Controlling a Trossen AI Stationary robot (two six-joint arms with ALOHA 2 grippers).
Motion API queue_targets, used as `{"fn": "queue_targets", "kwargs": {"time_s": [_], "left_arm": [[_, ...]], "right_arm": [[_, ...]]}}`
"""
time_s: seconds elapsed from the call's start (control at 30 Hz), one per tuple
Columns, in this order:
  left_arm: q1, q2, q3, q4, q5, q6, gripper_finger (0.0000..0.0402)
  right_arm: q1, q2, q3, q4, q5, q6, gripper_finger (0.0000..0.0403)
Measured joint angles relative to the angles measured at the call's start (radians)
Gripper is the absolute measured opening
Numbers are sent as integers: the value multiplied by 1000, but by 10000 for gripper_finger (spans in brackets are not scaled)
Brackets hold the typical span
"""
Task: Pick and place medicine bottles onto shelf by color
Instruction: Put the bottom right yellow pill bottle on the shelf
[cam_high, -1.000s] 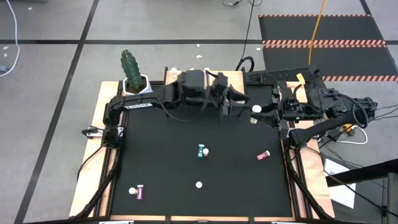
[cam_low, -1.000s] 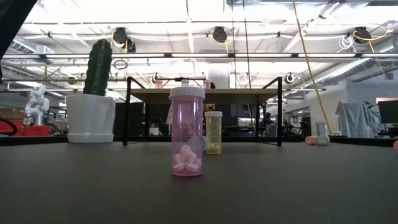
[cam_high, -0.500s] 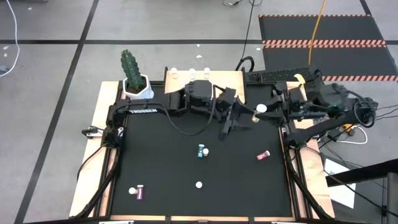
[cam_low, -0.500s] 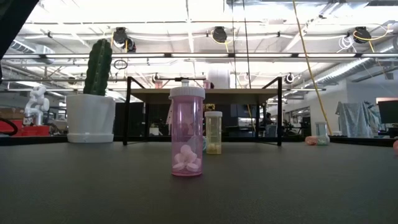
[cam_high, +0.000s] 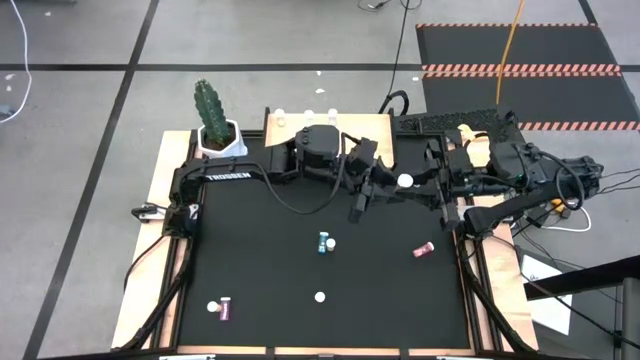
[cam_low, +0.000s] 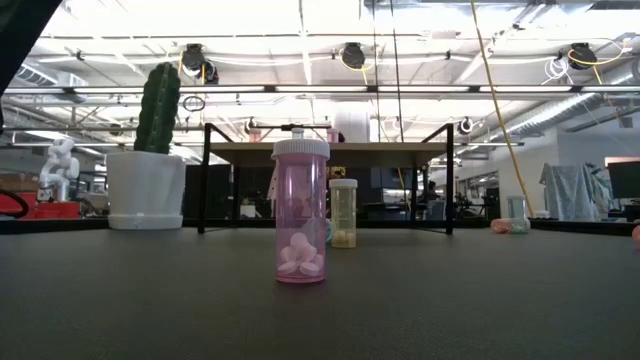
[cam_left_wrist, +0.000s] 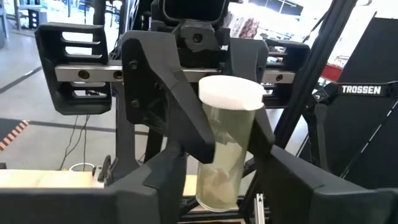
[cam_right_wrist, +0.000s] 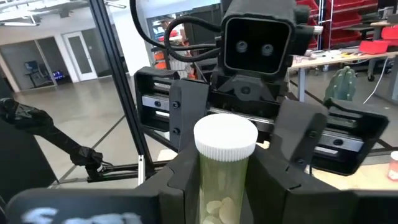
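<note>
Yellow medicine bottle (cam_right_wrist: 225, 168) mid-handover above the tabletop (cam_high: 280, 270): right gripper (cam_high: 428, 184) fingers pinch it, left gripper (cam_high: 375, 186) fingers spread around it, apparently poised to close.

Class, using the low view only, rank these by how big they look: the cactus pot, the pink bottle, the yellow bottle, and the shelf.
1. Shelf, widest span.
2. Cactus pot.
3. Pink bottle, though it stands nearest the camera, so its rank against the pot is unsure.
4. Yellow bottle, which stands farther back.
</note>
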Motion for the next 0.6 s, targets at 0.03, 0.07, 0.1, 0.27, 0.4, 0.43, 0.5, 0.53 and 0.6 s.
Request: {"fn": "queue_targets", "kwargs": {"time_s": [0.03,0.07,0.1,0.27,0.4,0.43,0.5,0.53,0.6], "left_arm": [[0,0,0,1,1,0,170],[0,0,0,1,3,1,166],[0,0,0,0,5,3,163],[0,3,0,-11,5,8,169],[0,3,0,1,5,12,178],[0,3,0,4,5,16,179],[0,3,0,6,5,21,176],[0,3,0,7,4,27,172],[0,3,0,8,3,34,158]], "right_arm": [[0,-1,0,-1,0,0,98],[0,-2,0,-1,0,1,98],[0,-2,0,2,-1,2,98],[0,-2,0,29,-5,8,98],[0,-2,0,50,-26,7,98],[0,-2,0,50,-27,5,98],[0,-2,0,48,-27,5,98],[0,-2,0,45,-27,5,98],[0,-2,0,44,-27,5,98]]}}
